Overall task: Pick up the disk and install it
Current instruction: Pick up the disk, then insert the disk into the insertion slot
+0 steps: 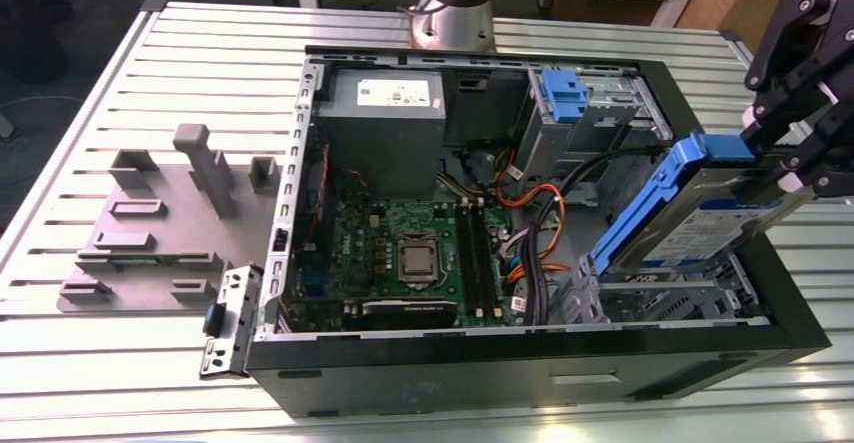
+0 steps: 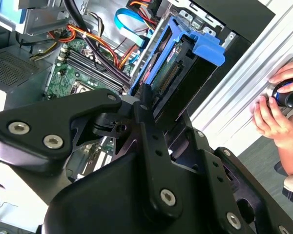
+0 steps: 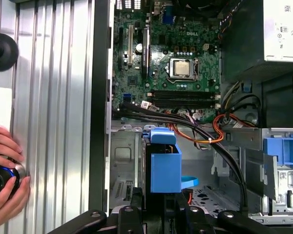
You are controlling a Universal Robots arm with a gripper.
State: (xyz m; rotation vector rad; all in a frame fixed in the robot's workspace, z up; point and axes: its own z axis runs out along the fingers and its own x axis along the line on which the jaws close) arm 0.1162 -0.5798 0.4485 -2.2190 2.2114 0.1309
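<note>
While the claw (image 1: 797,173) pinches the disk (image 1: 701,223) by its upper end, the drive hangs tilted with its blue handle uppermost. Its lower end is at the mouth of the metal drive cage (image 1: 667,298), at the exterior view's right end of the open computer case (image 1: 534,368). The pick-up looks done and the installing is in hand, with the disk not yet seated. Judging by the tilt, seating it calls for squaring the blue carrier to the cage and keeping clear of the black cables (image 1: 561,253) beside it. A person's hand (image 2: 278,109) rests by the case.
</note>
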